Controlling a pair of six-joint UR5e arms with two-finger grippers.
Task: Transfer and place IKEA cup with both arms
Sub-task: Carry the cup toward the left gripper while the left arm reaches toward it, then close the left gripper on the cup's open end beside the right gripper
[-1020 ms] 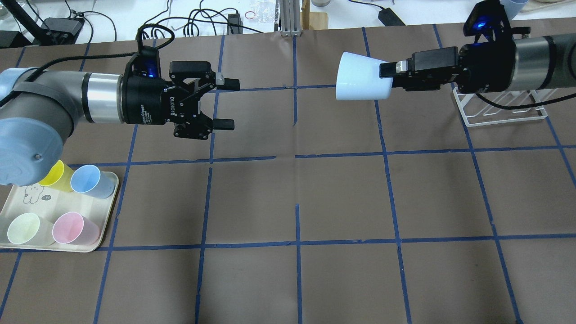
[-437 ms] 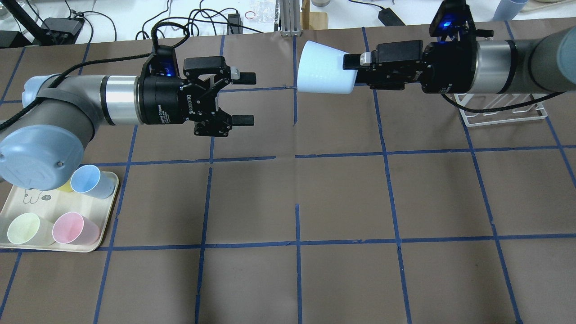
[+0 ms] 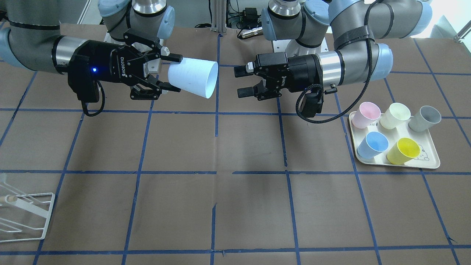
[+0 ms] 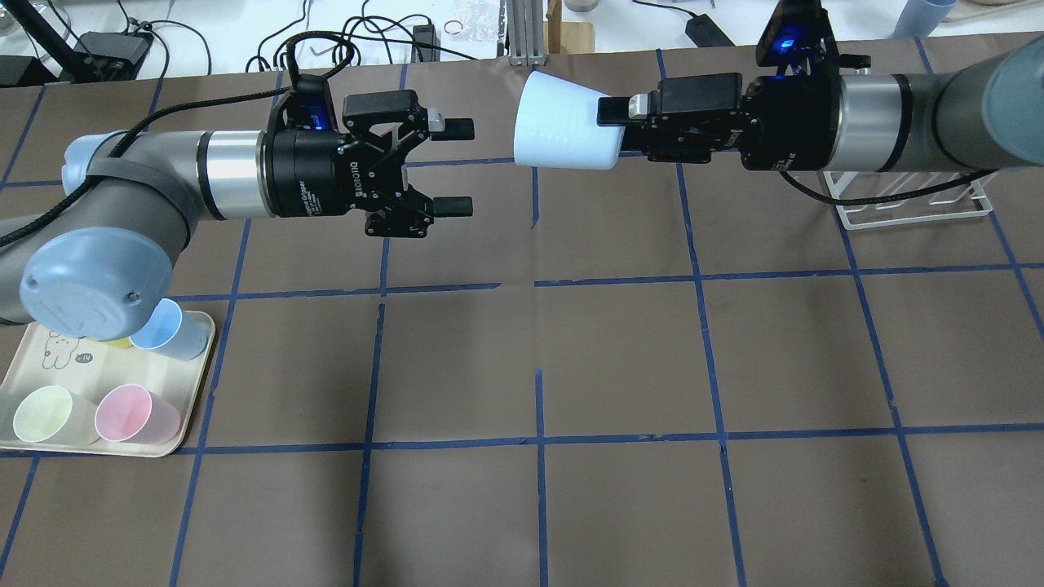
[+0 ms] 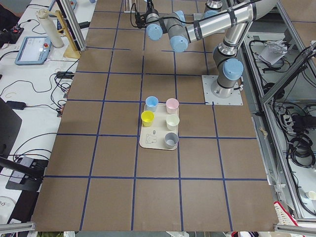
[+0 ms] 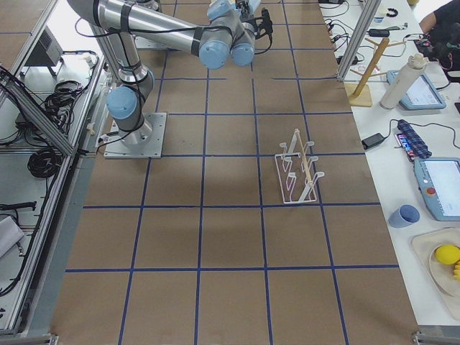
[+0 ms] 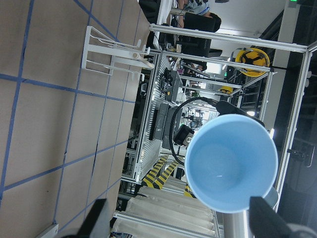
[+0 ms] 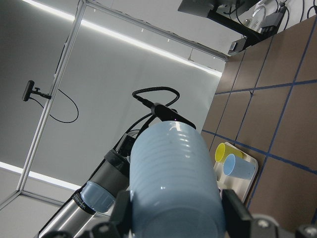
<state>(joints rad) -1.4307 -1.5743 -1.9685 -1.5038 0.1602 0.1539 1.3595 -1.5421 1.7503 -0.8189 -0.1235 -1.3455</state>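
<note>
The pale powder-blue IKEA cup (image 4: 563, 122) is held level in the air over the far middle of the table. My right gripper (image 4: 616, 130) is shut on its base end, and its mouth faces my left gripper. In the front view the cup (image 3: 193, 78) sits in the right gripper (image 3: 176, 73) on that view's left. My left gripper (image 4: 461, 166) is open and empty, a short gap from the cup's rim, also in the front view (image 3: 240, 81). The left wrist view looks into the cup's mouth (image 7: 230, 163). The right wrist view shows its ribbed side (image 8: 173, 173).
A cream tray (image 3: 430, 163) at the robot's near left holds pink (image 3: 365, 114), cream (image 3: 395, 115), grey (image 3: 425, 117), sky-blue (image 3: 372, 144) and yellow (image 3: 403, 151) cups. A white wire rack (image 4: 905, 208) stands under the right arm.
The right arm has carried the cup leftward and the left gripper has moved rightward, so the gap between them has narrowed. The left gripper stays open.
</note>
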